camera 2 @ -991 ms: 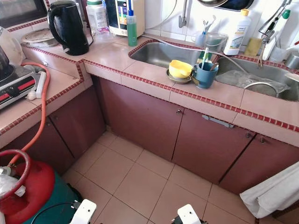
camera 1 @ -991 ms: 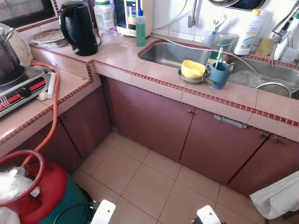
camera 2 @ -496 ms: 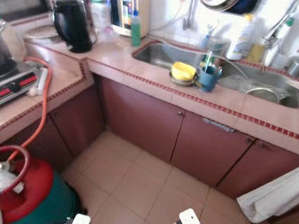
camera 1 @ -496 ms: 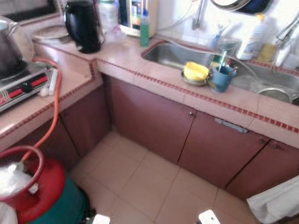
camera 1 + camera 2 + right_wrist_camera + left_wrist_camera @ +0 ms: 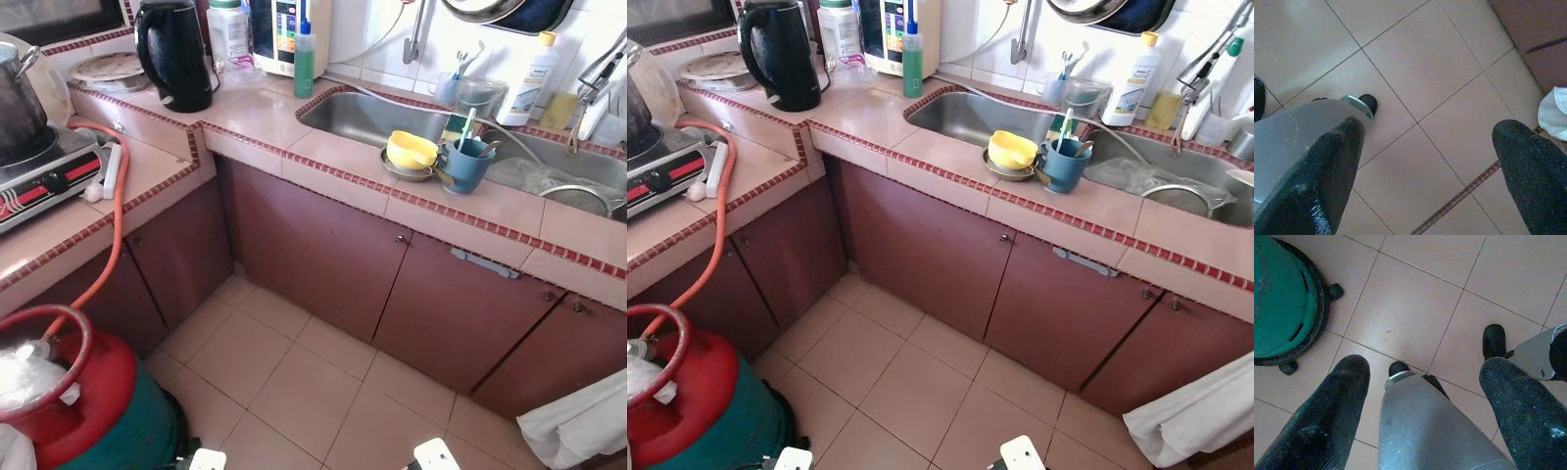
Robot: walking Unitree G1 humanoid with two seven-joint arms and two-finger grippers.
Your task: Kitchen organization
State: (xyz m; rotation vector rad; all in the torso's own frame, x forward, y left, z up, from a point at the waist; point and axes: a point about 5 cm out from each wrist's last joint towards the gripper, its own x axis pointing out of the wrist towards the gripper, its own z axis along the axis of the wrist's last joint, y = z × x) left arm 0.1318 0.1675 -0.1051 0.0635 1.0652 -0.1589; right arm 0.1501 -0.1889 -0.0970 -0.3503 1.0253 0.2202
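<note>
Nearest to me both arms hang idle over the tiled floor [image 5: 921, 382]. The left gripper [image 5: 1422, 396] has its fingers spread wide with nothing between them, and the right gripper [image 5: 1425, 161] is spread just as wide and equally empty. To the robot's left a red and green gas cylinder [image 5: 73, 392] stands on a black wheeled base, and its orange hose [image 5: 116, 230] climbs to the stove [image 5: 44, 181] on the side table.

Beyond the floor, the brown cabinet doors [image 5: 323, 259] sit under the tiled table [image 5: 470, 201]. On the table's front edge, just beside the sink [image 5: 377, 116], a yellow bowl [image 5: 409, 149] rests on a small plate, touching a blue cup [image 5: 464, 163] that holds utensils. Those look like the things to tidy.

Farther back stand a black kettle [image 5: 174, 54], a green bottle [image 5: 306, 61] and a white detergent bottle [image 5: 534, 67] against the wall.

The robot stands well apart from the dishes, so I would say the step is approach. It should close in squarely on the sink, stop before the cabinet doors, and raise one arm only once steady, keeping clear of the hose.
</note>
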